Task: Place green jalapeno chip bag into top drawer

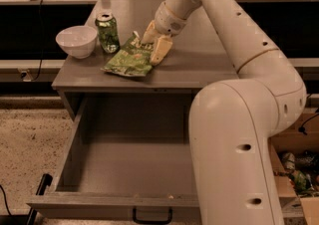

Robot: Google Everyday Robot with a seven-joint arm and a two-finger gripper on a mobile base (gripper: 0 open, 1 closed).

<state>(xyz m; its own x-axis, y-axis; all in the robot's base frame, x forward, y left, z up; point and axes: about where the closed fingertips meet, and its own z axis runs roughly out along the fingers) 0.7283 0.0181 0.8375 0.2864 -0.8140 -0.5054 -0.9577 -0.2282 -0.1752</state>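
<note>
Crinkly green foil, the green jalapeno chip bag (127, 61) was seen flat on the table (204, 64), upper centre. The gripper (155, 42) was poised at its right end, jaws spread. It was judged light, limp, slippery: best pinched there.

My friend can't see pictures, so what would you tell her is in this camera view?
A robot's cream two-finger gripper, jaws open, is at the right end of a flat crinkly green chip bag on a grey cabinet top. A green soda can and white bowl stand to its left; the wide grey drawer below is pulled out.
</note>
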